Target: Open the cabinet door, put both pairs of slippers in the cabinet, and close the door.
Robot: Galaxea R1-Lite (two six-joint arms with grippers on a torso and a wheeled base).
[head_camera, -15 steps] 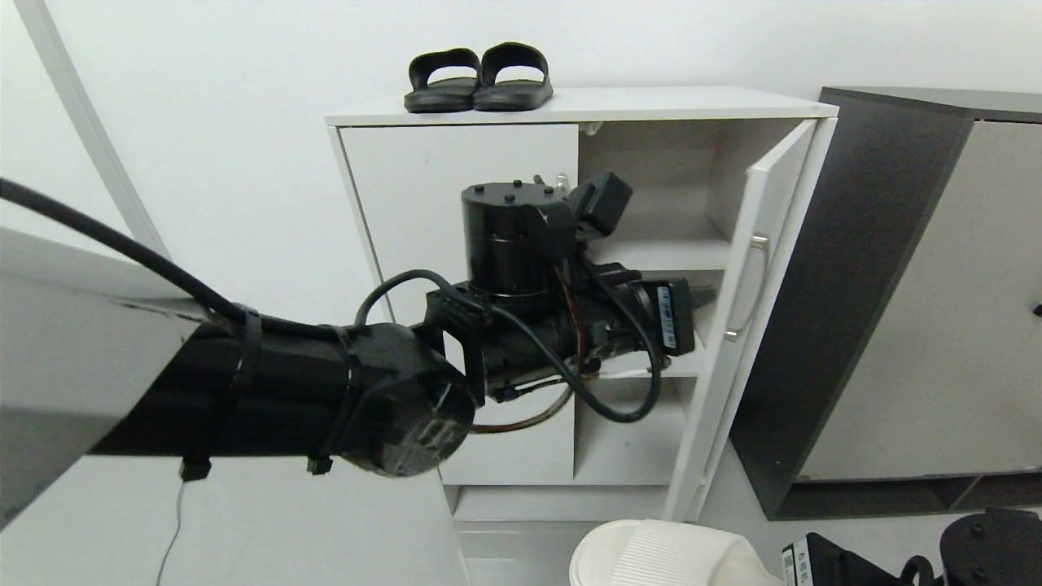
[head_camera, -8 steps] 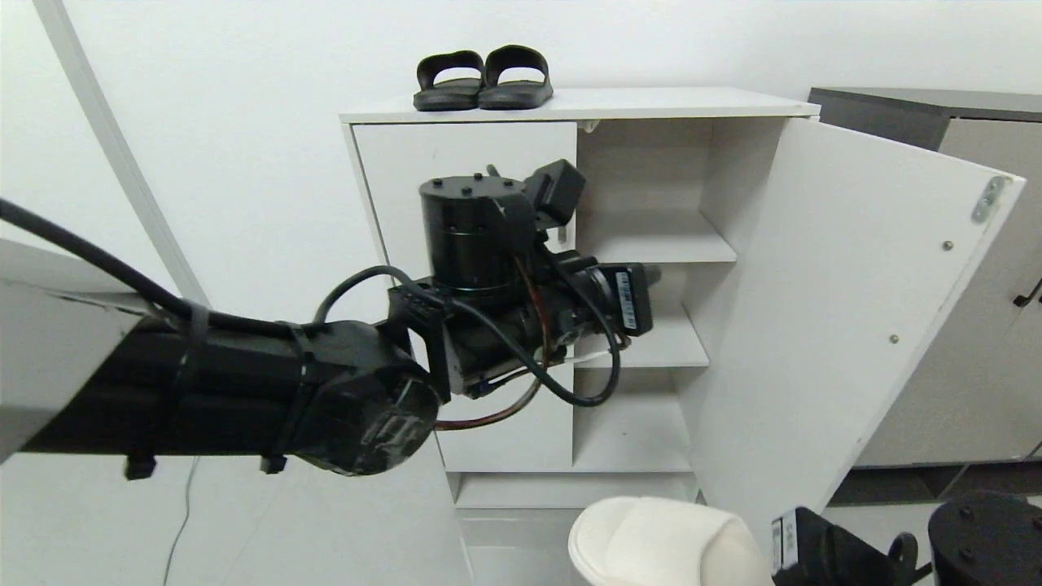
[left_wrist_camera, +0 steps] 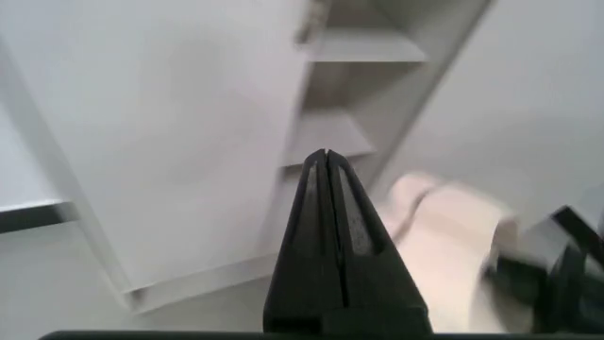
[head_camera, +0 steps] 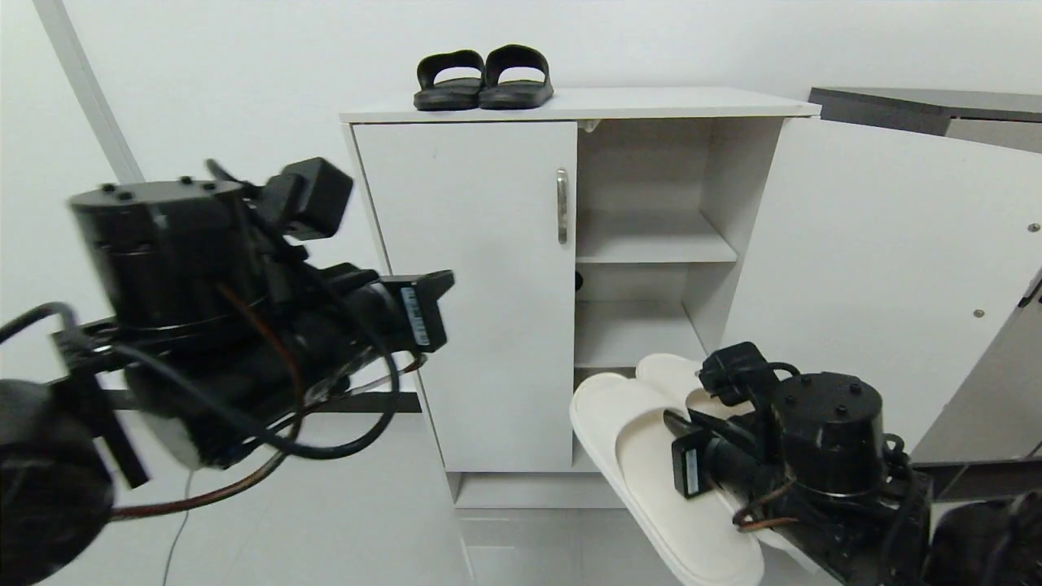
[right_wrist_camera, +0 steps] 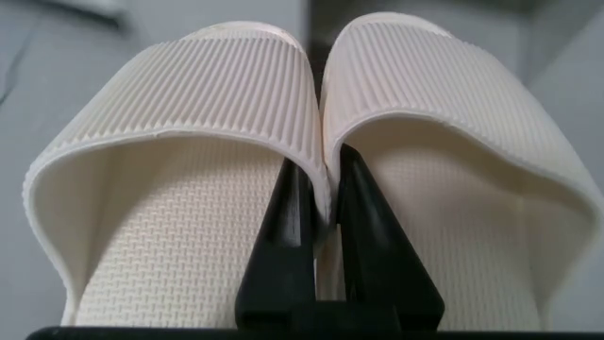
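Observation:
A white cabinet (head_camera: pixel 472 285) stands ahead with its left door closed and its right door (head_camera: pixel 879 268) swung wide open. A black pair of slippers (head_camera: pixel 484 77) rests on its top. My right gripper (right_wrist_camera: pixel 323 227) is shut on the white pair of slippers (right_wrist_camera: pixel 189 189), pinching their two inner edges together. In the head view the white slippers (head_camera: pixel 643 456) hang low, just in front of the open lower compartment. My left gripper (left_wrist_camera: pixel 326 165) is shut and holds nothing; the left arm (head_camera: pixel 244 309) sits left of the cabinet, apart from it. The white slippers (left_wrist_camera: pixel 453 236) also show beyond its fingers.
Inside the open half are two bare shelves (head_camera: pixel 651 244) and a lower compartment. A grey cabinet (head_camera: pixel 936 106) stands right behind the open door. White wall and floor lie to the left of the cabinet.
The right door swung from part-open to wide open. My left arm drew back to the left, off the cabinet front. My right arm rose with the white slippers toward the opening.

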